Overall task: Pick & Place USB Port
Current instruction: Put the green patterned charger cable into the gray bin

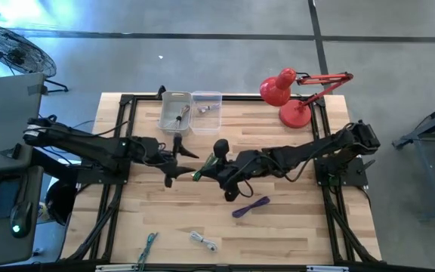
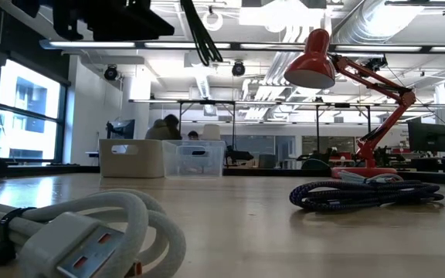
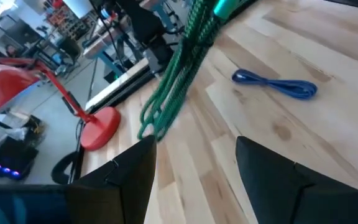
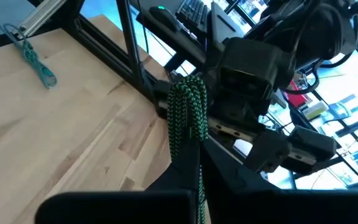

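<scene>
Above table centre, your right gripper (image 1: 201, 174) is clamped on the braided green USB cable (image 4: 187, 118), folded bundle hanging lengthwise, loop end toward your spread-fingered left gripper (image 1: 174, 161).

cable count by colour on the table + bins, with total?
Green cables: 2, one held in the right gripper as green cable, one loose green cable near the front edge
Purple cable: 1
White cables: 3, one on the table, one in each bin
Bins: 2, white bin and clear bin
Lamp: 1
Total: 6 cables, 9 items
</scene>
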Tool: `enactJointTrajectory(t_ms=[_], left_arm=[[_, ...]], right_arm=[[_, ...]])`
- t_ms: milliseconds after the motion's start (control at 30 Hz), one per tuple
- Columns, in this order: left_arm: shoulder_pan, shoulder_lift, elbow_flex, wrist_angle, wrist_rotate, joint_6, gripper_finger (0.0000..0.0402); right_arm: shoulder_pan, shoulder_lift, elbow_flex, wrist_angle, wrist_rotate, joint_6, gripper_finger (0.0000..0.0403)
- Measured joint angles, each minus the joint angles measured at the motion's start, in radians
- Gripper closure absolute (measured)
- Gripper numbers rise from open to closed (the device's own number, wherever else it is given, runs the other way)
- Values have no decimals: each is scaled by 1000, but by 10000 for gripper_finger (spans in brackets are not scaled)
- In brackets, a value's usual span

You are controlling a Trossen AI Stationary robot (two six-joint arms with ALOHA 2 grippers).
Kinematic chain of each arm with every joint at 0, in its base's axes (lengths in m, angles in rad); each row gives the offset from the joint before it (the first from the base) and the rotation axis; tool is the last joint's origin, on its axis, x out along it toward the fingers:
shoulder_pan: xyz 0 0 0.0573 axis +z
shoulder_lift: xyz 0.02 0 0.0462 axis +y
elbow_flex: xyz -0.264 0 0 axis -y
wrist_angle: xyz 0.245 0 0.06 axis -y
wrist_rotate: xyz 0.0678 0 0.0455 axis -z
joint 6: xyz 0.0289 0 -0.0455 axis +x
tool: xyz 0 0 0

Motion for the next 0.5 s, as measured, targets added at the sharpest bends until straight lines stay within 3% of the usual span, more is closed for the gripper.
enactJointTrajectory(t_ms=[500], left_arm=[[0,85,1,145,-13,10,186]], right_arm=[[-19,1,0,27,-83,6,403]])
